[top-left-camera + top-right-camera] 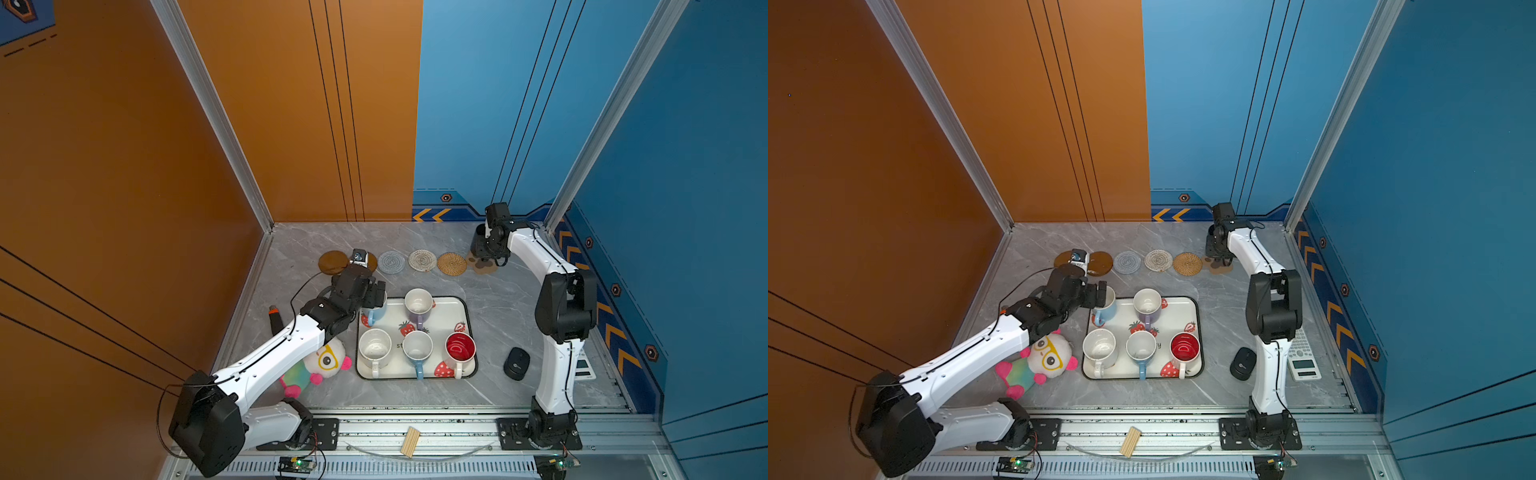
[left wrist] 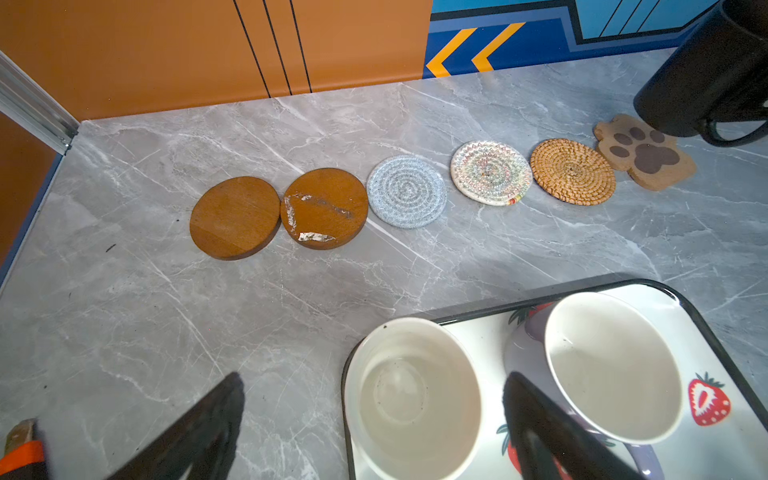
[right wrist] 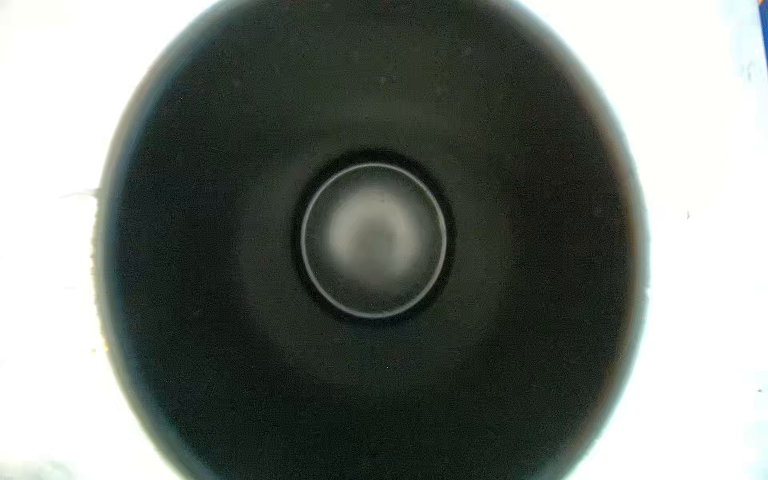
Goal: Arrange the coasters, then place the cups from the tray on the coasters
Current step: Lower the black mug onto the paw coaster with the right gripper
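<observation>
Beyond the white strawberry-print tray, toward 12 o'clock, six coasters lie in a row: two glossy brown discs, a grey woven round, a cream woven round, a tan rattan round and a tan paw-shaped mat. Arranging is still under way. The right gripper, clamped on a black mug, holds it at the paw mat; contact is unclear. The left gripper, jaws wide and empty, hovers above a light blue mug at the tray's 10 o'clock corner; next it should lower, close and lift. The tray also holds a lavender mug, a speckled cream mug, a second blue mug and a red-lined white mug.
</observation>
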You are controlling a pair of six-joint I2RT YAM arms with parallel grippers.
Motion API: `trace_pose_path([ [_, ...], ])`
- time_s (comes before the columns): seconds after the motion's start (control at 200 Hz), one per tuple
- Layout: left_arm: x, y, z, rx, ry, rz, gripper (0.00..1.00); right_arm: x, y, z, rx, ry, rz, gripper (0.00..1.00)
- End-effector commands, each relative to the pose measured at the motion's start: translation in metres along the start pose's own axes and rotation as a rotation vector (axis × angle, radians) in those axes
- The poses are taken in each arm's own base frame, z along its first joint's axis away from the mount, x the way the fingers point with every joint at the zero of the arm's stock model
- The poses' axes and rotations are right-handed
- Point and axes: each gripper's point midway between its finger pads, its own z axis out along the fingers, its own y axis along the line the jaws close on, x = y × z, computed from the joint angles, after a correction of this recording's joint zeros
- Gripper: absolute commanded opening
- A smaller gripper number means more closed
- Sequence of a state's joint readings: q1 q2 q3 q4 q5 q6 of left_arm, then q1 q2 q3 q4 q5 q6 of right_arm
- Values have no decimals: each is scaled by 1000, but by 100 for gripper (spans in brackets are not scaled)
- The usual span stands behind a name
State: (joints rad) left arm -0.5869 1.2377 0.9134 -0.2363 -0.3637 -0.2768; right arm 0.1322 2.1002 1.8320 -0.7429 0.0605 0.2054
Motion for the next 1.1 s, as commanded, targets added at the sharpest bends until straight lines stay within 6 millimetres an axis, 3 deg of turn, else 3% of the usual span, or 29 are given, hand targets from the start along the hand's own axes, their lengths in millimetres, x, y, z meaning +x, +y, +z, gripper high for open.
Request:
trace_pose_path([
  [0.0,-14,-2,0,14,-22,-11,98,-11,-5,-4,22,-38,-1,0],
  [0.23,-13,-1,-1,13,-19,-14,98,-1,-7,6,15,-17,13,0],
  [1.097,-13,1,-4,11,-18,-19,98,4,-12,31,14,9,47,0],
])
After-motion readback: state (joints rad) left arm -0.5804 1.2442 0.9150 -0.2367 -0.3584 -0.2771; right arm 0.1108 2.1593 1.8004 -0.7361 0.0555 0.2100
